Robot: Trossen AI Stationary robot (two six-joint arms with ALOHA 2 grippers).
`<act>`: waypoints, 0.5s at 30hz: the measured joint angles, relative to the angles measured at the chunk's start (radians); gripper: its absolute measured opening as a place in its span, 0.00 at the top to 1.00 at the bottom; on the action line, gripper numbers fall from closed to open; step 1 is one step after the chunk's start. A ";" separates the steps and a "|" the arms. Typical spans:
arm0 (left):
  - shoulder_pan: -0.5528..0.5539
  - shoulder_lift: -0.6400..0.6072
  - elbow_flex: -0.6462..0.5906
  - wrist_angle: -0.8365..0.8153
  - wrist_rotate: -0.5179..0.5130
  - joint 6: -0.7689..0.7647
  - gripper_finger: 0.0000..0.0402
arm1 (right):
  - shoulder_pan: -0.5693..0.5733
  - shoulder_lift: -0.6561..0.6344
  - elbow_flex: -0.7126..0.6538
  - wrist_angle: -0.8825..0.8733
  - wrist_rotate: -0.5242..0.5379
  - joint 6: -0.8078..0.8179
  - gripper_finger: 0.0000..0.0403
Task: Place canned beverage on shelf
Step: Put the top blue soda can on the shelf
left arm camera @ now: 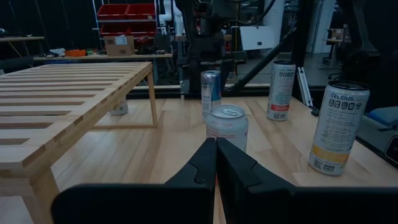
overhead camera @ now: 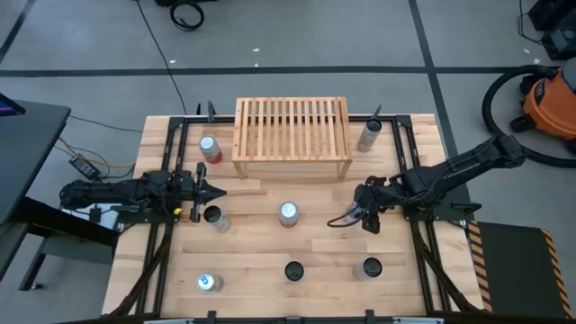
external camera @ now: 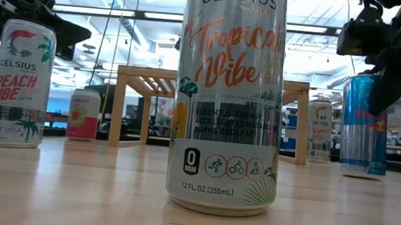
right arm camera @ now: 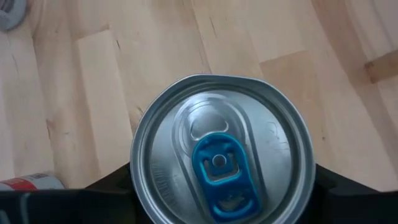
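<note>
The wooden slatted shelf (overhead camera: 292, 135) stands at the table's far middle. A blue and silver can (external camera: 363, 127) stands upright on the table to the right, nearer than the shelf; the right wrist view shows its silver top with a blue tab (right arm camera: 221, 165). My right gripper (overhead camera: 367, 216) is over it, slanting down, shut on it. My left gripper (overhead camera: 219, 192) is shut on nothing at the left, pointing level toward the table's right, with its tips (left arm camera: 216, 168) together. My right gripper pinches the blue can by its upper wall (right arm camera: 134, 177), just under the rim, one finger on each of two opposite sides. The fingers come from above, slanting down. The can is upright, its base (external camera: 359, 172) on the table.
Other cans stand about: a white one (overhead camera: 288, 213) mid-table, a Peach Vibe can (overhead camera: 216, 216) by the left gripper, a tall Celsius can (overhead camera: 294, 270) and two more (overhead camera: 371, 267) (overhead camera: 208, 283) near the front edge, a red one (overhead camera: 210, 148) and a grey one (overhead camera: 369, 135) flanking the shelf.
</note>
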State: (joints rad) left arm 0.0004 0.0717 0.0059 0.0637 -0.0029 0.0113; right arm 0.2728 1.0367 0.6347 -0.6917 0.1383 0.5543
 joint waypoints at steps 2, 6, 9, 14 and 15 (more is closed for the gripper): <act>0.000 0.000 0.000 0.000 0.000 0.000 0.96 | -0.006 0.000 0.032 -0.022 0.000 -0.006 0.40; 0.000 0.000 0.000 0.000 0.000 0.000 0.96 | -0.027 -0.001 0.114 -0.096 0.001 -0.051 0.40; 0.000 0.000 0.000 0.000 0.000 0.000 0.96 | -0.054 -0.001 0.194 -0.156 0.002 -0.087 0.40; 0.000 0.000 0.000 0.000 0.000 0.000 0.96 | -0.115 -0.001 0.323 -0.284 0.028 -0.150 0.40; 0.000 0.000 0.000 0.000 0.000 0.000 0.96 | -0.131 -0.001 0.348 -0.305 0.028 -0.163 0.40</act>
State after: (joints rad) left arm 0.0002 0.0719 0.0063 0.0639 -0.0025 0.0113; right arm 0.1419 1.0355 0.9829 -0.9962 0.1662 0.3908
